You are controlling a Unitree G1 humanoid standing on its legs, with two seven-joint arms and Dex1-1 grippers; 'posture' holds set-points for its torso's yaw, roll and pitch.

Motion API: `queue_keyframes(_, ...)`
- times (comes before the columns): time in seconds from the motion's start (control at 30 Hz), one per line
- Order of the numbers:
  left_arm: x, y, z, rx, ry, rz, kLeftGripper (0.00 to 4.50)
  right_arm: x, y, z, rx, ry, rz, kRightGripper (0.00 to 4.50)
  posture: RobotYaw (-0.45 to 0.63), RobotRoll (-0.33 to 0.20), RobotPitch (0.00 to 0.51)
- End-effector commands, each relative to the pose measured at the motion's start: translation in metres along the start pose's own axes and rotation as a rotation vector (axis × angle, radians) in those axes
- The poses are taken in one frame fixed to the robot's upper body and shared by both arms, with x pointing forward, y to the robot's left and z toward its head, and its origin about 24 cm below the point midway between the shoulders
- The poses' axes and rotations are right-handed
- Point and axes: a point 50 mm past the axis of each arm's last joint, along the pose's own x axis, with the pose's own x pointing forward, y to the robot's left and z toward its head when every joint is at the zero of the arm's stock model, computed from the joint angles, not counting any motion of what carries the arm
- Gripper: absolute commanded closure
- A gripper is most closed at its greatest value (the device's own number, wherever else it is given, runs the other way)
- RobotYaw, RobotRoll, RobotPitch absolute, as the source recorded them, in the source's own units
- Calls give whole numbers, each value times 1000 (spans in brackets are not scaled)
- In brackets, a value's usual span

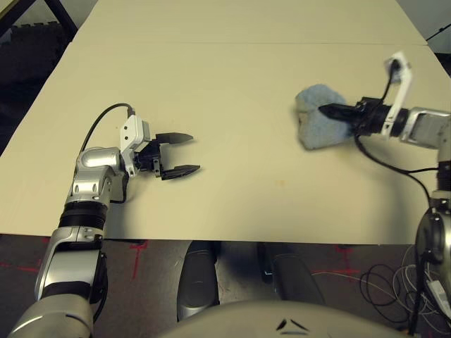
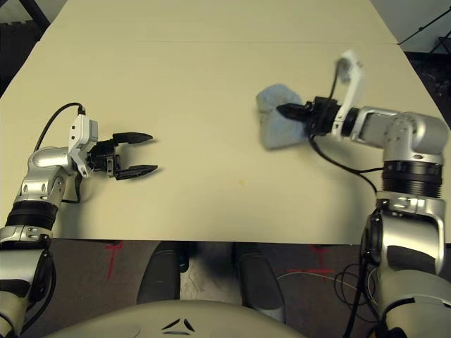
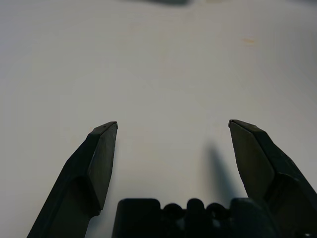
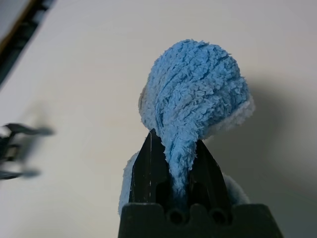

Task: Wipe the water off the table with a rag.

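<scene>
Mostly bare beige table point(image 1: 225, 77), dark floor point(image 1: 28, 49)

This looks like a robotics lab or test room, not a home. A large plain beige table point(image 1: 225, 91) with a thin seam near its far edge stands bare of any household things. Under its near edge the floor point(image 1: 232, 250) is dark, speckled carpet marked with red tape crosses point(image 1: 138, 246), the sort used to fix a set position. Loose black and white cables point(image 1: 384, 282) lie on the floor by the table's near right corner. Off the far left corner there is a dark metal frame point(image 1: 35, 14) and black foam-like matting point(image 1: 32, 49).
</scene>
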Motion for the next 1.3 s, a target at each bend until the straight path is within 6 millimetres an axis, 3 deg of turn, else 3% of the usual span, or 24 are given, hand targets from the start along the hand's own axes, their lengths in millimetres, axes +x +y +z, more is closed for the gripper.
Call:
queue_keyframes(0.03, 3, 0, -1, 9, 15, -24, 0, -16, -18, -1, -5, 4, -73, 4404, 87, 0, 189)
queue_keyframes(0.23, 4, 2, -1, 10, 15, -25, 0, -15, -44, -26, -13, 94, -226, 4404, 85, 0, 183)
queue_keyframes(0.43, 5, 3, -2, 10, 12, -20, 0, -11, -65, -51, -189, 201, -416, 2284, 86, 0, 175)
queue_keyframes(0.63, 4, 6, 0, -7, -13, 20, 0, -23, -71, -28, -471, 75, -460, 7, 87, 0, 172)
queue_keyframes(0.9, -4, 39, 26, -117, -245, 368, 0, -40, -63, 25, -565, -416, -531, 7, 103, 0, 169)
queue_keyframes(1.1, -23, 67, 36, -106, -286, 701, 0, -40, -65, 31, -525, -595, -576, 7, 121, 0, 166)
queue_keyframes(1.3, -50, 84, 27, -63, -162, 1088, 0, -32, -71, 19, -475, -644, -613, 7, 130, 0, 165)
